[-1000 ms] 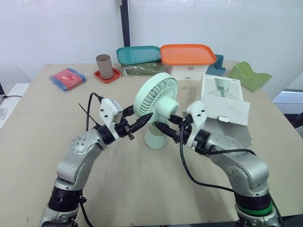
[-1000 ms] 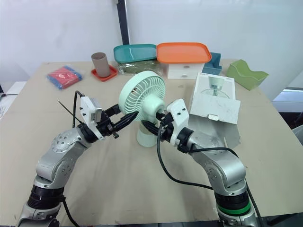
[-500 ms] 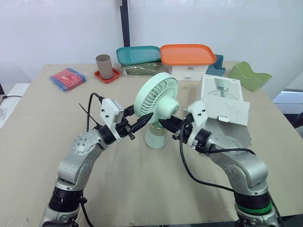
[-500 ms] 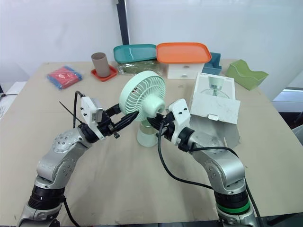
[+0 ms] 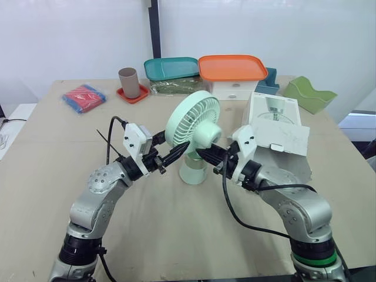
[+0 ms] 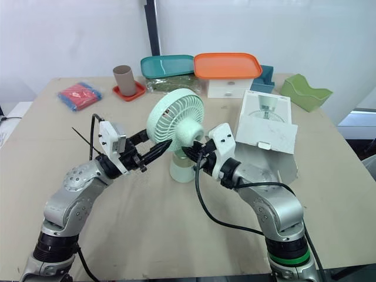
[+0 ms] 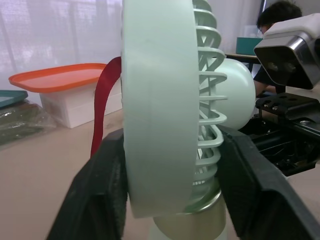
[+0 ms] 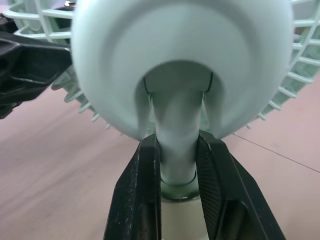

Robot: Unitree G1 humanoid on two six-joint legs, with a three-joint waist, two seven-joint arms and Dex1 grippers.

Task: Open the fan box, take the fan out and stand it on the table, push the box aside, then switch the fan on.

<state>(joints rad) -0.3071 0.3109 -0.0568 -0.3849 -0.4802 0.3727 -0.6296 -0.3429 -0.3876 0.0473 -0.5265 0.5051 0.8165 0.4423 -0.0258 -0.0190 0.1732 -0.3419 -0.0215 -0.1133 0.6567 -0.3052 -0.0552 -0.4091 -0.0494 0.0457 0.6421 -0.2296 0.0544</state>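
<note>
Right wrist view showed the right gripper point(image 8: 177, 150) clamped narrowly on the neck of the mint fan point(image 8: 180, 60), while the left gripper point(image 7: 172, 170) spanned wide across the fan head, pinching its grille. Over the last second the fan barely shifted; its base seemed settled upright on the table point(image 5: 176, 235), beside the opened fan box point(image 5: 276, 132). Releasing looked due next, then pushing the box aside.
</note>
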